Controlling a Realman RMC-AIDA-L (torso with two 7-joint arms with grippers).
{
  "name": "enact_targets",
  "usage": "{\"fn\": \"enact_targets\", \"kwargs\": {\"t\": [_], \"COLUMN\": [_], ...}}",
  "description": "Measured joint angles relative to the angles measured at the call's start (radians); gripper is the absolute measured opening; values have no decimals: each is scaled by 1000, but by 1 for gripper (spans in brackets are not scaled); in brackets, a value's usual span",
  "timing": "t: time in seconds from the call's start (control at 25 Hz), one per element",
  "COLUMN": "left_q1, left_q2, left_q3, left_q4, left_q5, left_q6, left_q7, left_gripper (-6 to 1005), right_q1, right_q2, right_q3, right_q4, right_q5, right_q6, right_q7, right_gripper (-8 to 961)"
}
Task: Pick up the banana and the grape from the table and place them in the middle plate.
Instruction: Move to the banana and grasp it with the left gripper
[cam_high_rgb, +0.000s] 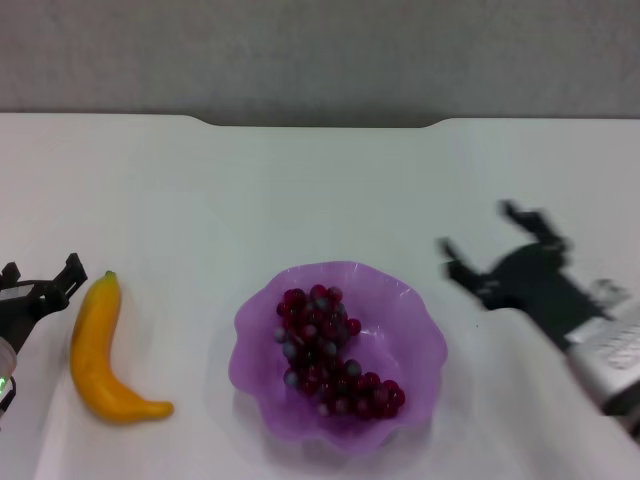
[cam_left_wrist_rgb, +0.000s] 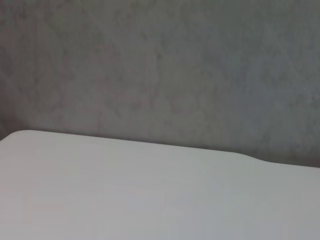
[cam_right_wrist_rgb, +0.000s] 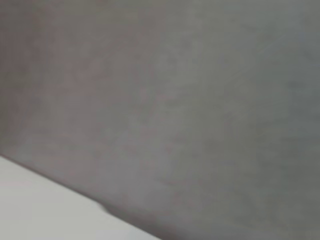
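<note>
Head view: grape bunch is in the middle plate, lying diagonally across the bowl from its far-left part down to the near-right part. Dark red-purple berries, a few greyish. The plate is translucent purple with a scalloped rim and sits on the white table, near the front centre.

Banana is on the table, out of the plate, well to its left. Curved, yellow-orange, greenish tip pointing away from the robot, the other end hooked toward the plate. Nothing is gripping it.

Left gripper is at the left edge of frame, just beside the banana's far tip. Dark fingers are spread apart with nothing between them. Whether a finger touches the banana tip is not readable from here.

Right gripper is to the right of the plate, above the table, clear of the rim. It is blurred; two dark fingers are splayed wide, empty. The light-coloured wrist body trails off toward the lower right corner.

Left wrist view: only bare tabletop and the grey wall behind it, with the notched far edge visible. No fingers, no fruit.

Right wrist view: mostly blurred grey wall, with a sliver of table in one corner. No fingers, no fruit.
</note>
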Motion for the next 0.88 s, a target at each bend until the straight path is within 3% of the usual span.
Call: {"fn": "enact_targets", "kwargs": {"t": [0.16,0.32,0.72,0.88], "left_q1": [0,0,4,23], "left_q2": [0,-2,-3,7], "left_q3": [3,3,4,5], "left_q4": [-2,-6,-51,-119], "left_q5": [2,2,3,19], "left_q6": [8,11,15,-15], "left_q7": [0,-1,-1,0], "left_gripper": [894,893,885,881], "right_q1": [8,23,31,31], "right_q2": [1,0,3,4], "right_q3": [1,8,-5,-5], "right_q4": [-147,-223,-297,-299], "right_q5": [45,55,190,188], "right_q6": [-104,-116,-103,-67], "right_q7": [106,215,201,196], "right_gripper": [894,894,894,894]}}
